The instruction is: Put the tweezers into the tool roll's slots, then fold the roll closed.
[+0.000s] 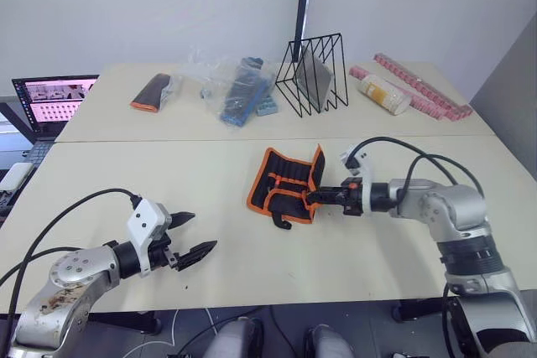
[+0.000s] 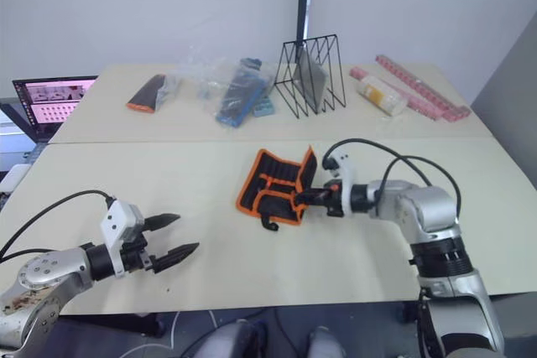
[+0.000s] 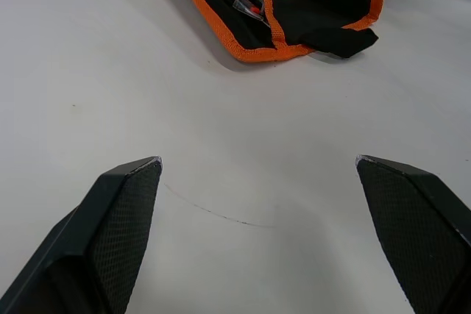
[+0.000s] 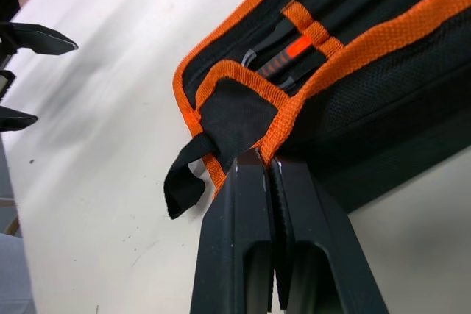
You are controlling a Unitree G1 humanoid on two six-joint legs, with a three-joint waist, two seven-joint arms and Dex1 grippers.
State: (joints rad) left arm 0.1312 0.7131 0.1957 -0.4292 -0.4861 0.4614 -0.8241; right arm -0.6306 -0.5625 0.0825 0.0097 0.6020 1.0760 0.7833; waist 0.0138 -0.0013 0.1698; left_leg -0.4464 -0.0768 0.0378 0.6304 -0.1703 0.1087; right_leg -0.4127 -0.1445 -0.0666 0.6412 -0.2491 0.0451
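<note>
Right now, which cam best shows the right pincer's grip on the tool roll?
Right wrist view: the right pincer is shut on the tool roll at its orange edge. Both eye views show it side-on; the left wrist view shows the roll alone.

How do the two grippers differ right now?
The left gripper is open and empty; the right gripper is shut on the tool roll, pinching its orange edge. The left hovers apart from the roll; the right touches it. Both have black fingers.

Bright, even light; soft shadows.
</note>
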